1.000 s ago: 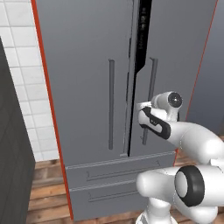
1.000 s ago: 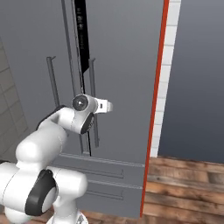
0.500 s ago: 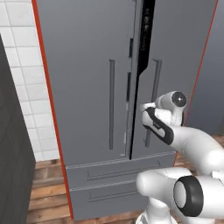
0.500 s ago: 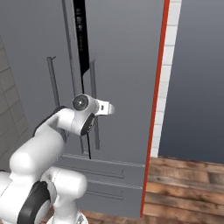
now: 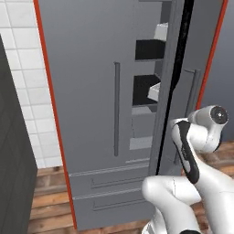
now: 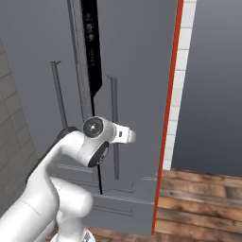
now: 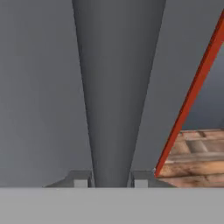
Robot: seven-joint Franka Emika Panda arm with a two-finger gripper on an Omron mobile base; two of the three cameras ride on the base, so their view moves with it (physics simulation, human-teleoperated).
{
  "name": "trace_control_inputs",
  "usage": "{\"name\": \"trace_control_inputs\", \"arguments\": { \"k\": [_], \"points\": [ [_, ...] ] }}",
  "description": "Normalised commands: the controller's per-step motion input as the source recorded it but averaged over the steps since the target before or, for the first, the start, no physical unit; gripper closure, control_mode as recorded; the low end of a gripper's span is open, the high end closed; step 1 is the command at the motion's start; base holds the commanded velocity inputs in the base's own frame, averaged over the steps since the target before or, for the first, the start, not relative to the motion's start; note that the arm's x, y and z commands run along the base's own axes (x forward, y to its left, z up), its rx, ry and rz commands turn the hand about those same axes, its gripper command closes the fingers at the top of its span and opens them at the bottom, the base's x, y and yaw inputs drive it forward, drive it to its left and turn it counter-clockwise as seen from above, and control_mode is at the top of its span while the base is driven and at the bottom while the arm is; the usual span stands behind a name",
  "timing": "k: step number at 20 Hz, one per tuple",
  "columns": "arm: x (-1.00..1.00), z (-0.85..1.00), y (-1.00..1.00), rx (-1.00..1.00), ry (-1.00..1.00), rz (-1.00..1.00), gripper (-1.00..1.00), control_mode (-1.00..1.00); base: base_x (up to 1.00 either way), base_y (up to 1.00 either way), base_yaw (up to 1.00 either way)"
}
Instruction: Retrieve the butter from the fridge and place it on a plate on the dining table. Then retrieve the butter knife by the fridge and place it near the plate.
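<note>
Gripper (image 7: 111,178) is clamped on the right door's bar handle (image 7: 116,87), and that door of the fridge (image 5: 87,68) has swung ajar since a moment ago, baring shelves (image 5: 147,93); I can't pick out the butter inside yet.

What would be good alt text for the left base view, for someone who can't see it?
A tall grey fridge with its right door swung partly open, showing shelves inside. The robot's white arm reaches up to that door's bar handle.
</note>
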Motion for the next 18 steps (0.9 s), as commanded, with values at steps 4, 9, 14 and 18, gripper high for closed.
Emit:
{"name": "trace_control_inputs", "arguments": {
  "k": [4,9,14,18],
  "points": [
    [-0.90,0.00,-0.83,0.02,0.11,-0.11,1.00,-1.00,0.00,0.00,0.00],
    [-0.59,0.03,-0.36,0.00,0.16,-0.11,-1.00,-1.00,0.00,0.00,0.00],
    [-0.58,0.17,0.75,-0.26,0.10,-0.01,-1.00,-1.00,0.00,0.00,0.00],
    [-0.36,0.38,1.00,-0.44,0.11,0.02,-1.00,-1.00,0.00,0.00,0.00]
  ]
}}
